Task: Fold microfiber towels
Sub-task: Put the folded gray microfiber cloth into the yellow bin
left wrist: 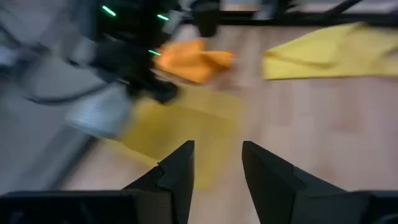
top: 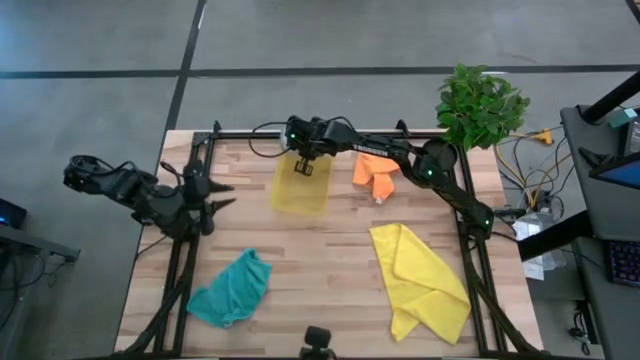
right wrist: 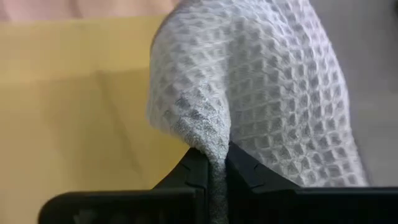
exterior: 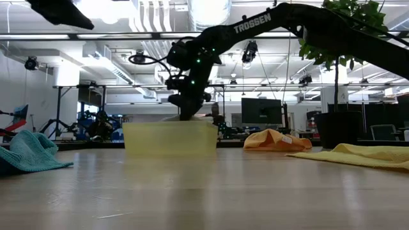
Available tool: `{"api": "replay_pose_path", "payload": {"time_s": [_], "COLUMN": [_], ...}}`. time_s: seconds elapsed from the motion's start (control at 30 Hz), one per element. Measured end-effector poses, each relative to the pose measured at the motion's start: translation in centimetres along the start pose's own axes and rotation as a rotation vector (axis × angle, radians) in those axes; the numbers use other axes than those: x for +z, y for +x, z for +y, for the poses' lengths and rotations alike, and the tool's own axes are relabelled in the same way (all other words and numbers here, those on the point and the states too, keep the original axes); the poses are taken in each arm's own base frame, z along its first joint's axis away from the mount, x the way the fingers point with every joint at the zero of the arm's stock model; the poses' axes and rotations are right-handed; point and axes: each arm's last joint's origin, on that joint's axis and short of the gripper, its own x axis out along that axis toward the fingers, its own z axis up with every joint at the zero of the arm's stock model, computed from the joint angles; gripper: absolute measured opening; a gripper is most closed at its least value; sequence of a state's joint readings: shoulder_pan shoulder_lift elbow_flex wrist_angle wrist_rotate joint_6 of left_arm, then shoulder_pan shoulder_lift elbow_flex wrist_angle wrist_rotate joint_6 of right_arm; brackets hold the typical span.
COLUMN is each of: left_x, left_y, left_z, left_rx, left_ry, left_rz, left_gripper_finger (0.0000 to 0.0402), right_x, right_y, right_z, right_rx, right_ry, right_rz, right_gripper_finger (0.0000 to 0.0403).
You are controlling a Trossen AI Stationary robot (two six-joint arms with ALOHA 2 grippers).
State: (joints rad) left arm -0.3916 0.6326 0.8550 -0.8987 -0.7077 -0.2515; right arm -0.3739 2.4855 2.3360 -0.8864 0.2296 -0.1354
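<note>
While the right gripper (right wrist: 211, 163) pinches a fold of the light grey towel (right wrist: 261, 93) over the yellow plastic tray (top: 300, 188) near the table's (top: 330, 280) far edge, the thin bite could slip and drop the cloth crumpled. Its left gripper (left wrist: 214, 168) moves, part open, at the left edge. Orange towel (top: 374, 172) lies beside the tray, teal towel (top: 232, 290) and yellow towel (top: 420, 275) nearer.

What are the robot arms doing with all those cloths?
The right gripper is shut on a light grey waffle-weave towel, holding it over the translucent yellow plastic tray at the back of the wooden table. The left gripper moves, part open, at the table's left edge. The orange towel, the teal towel and the big yellow towel lie loose, not folded.
</note>
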Motion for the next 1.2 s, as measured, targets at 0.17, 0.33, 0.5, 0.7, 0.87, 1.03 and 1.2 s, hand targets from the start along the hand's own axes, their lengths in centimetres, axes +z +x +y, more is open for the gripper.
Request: {"api": "replay_pose_path", "payload": {"time_s": [0.17, 0.33, 0.5, 0.7, 0.87, 1.03, 1.2], "left_x": [0.0, -0.1, 1.0, 3.6, 6.2, 7.5, 7.7], "left_y": [1.5, 4.7, 8.3, 11.5, 12.8, 15.3, 17.4], "left_z": [-0.7, -2.5, -2.7, 0.1, 2.7, 3.5, 3.7], "left_rx": [0.175, 0.210, 0.210, 0.236, 0.193, 0.108, 0.177], "left_ry": [0.232, 0.284, 0.225, 0.091, 0.014, -0.041, -0.061], "left_rz": [-0.010, -0.004, -0.035, -0.072, -0.124, -0.099, -0.032], "left_gripper_finger": [0.0121, 0.0121, 0.0128, 0.0167, 0.0198, 0.0210, 0.0211], "right_x": [0.3, 0.9, 1.5, 1.3, 0.9, 1.0, 1.0], "right_y": [-0.7, -3.4, -7.6, -11.3, -12.4, -12.8, -12.8], "right_z": [-0.4, -1.0, -1.9, -2.5, -2.4, -2.0, -1.9], "right_rx": [0.074, 0.077, 0.112, 0.154, 0.188, 0.227, 0.246], "right_ry": [0.099, 0.130, 0.139, 0.119, 0.081, 0.050, 0.031], "right_rz": [-0.018, -0.053, -0.109, -0.116, -0.097, -0.115, -0.115], "right_gripper_finger": [0.0015, 0.0015, 0.0015, 0.0015, 0.0015, 0.0015, 0.0015]}}
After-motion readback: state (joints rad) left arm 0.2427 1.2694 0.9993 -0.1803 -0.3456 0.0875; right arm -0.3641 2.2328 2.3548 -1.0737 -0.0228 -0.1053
